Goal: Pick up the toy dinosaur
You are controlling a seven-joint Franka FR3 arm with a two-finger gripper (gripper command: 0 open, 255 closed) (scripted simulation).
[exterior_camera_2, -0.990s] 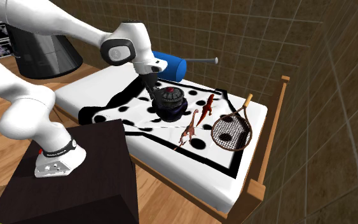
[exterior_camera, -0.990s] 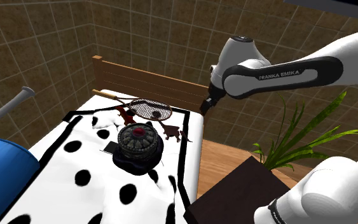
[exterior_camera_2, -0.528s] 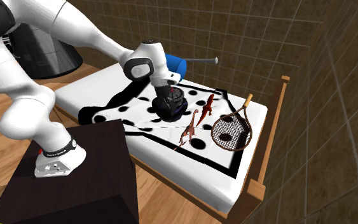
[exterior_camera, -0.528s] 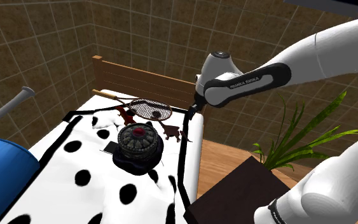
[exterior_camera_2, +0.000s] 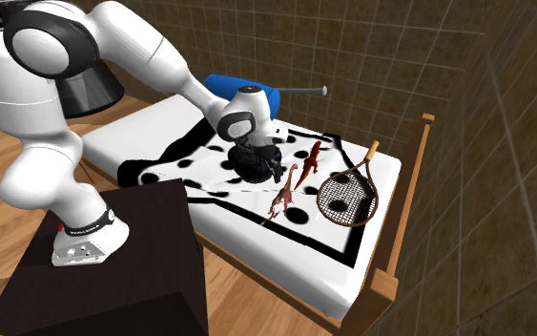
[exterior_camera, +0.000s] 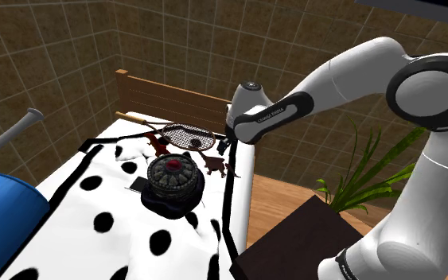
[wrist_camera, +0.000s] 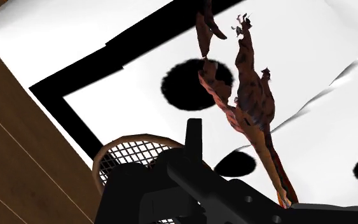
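Pincer spread wide, I hang over the brown toy dinosaur, neither finger touching it. It lies on the spotted bed cover, close to the bed's edge on the shoulder view's right. It sits between the racket by the wooden headboard and a round dark thing. A red figure lies farther in.
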